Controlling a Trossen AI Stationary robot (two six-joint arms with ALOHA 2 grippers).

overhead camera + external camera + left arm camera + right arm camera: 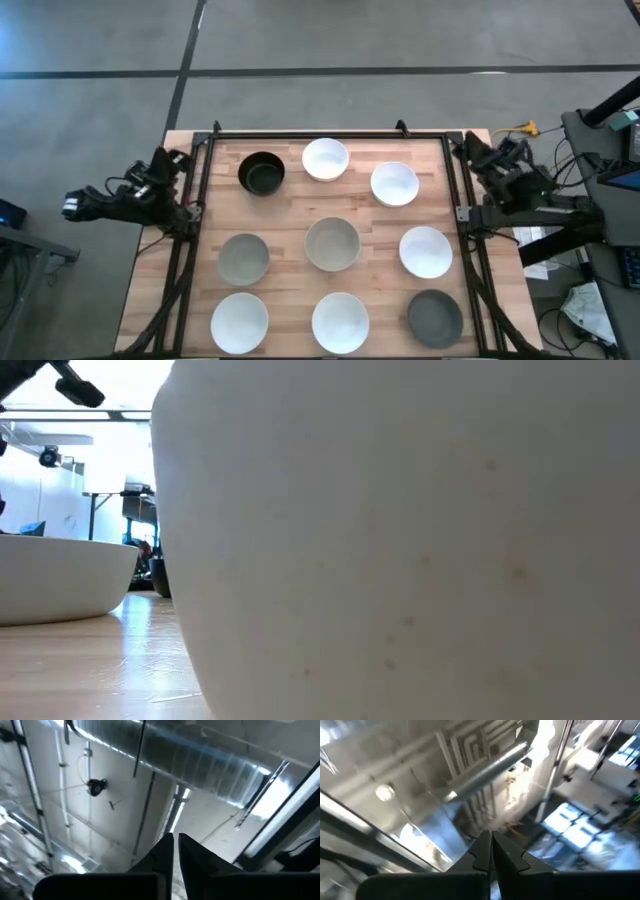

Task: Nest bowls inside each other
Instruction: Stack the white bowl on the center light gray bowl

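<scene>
Nine bowls stand apart, rims up, on the wooden table. The far row is black [262, 173], white [325, 159] and white [394, 184]. The middle row is pale grey-green [243, 257], pale grey-green [332, 244] and white [426, 251]. The near row is white [239, 322], white [340, 322] and dark grey [435, 317]. My left gripper [175, 842] is shut and empty, tipped up toward the ceiling, with its arm [130, 195] beside the table's left edge. My right gripper [490, 840] is also shut and empty and points upward, with its arm [505, 180] at the right edge.
A black frame [330, 135] runs along the table's far edge and down both sides. In the low view a white bowl [400, 540] stands right before the camera and hides most of the table, and another white bowl [60, 575] sits to its left. Cables and equipment [600, 200] lie to the right of the table.
</scene>
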